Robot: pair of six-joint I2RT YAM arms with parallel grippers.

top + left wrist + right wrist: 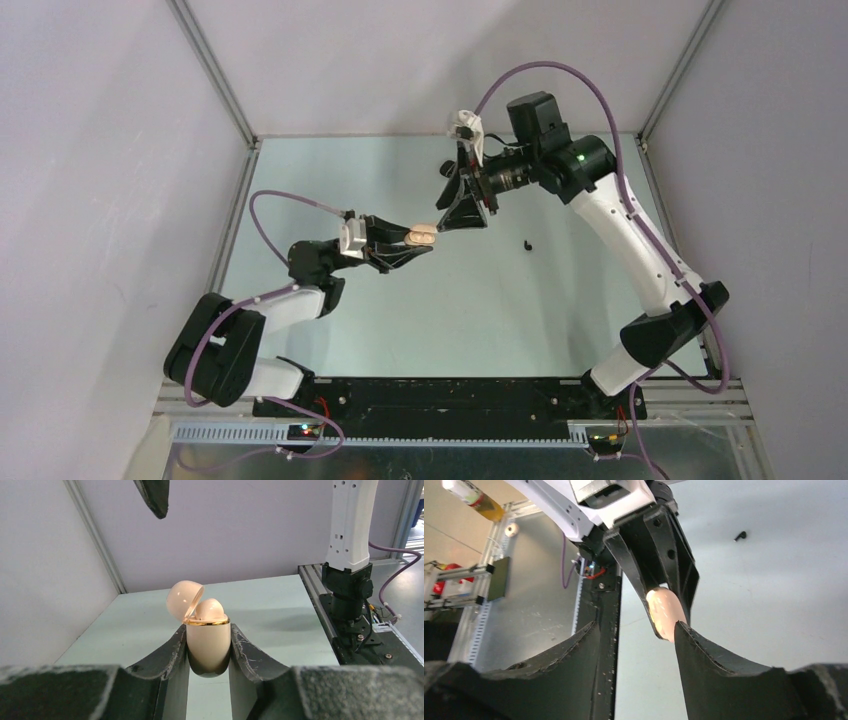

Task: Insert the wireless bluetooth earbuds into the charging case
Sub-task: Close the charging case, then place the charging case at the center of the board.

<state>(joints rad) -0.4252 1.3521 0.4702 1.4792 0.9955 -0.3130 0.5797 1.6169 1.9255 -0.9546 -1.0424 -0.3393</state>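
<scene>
Top external: the charging case (422, 236) is held clamped in the left gripper (424, 240) above the tabletop (400, 320); a black earbud (526, 244) lies apart, to the right.

Left wrist: the lid is open and a pale earbud (210, 609) is seated.

Right wrist: the right gripper (636, 627) is parted and empty, just by the case. A straight withdrawal is advised, with the case kept upright.

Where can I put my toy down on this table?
The middle is crowded: the left gripper holds the charging case, the right gripper is close by, a black earbud lies right of them. The table is bare between them and the black base plate, and in the far left corner.
</scene>
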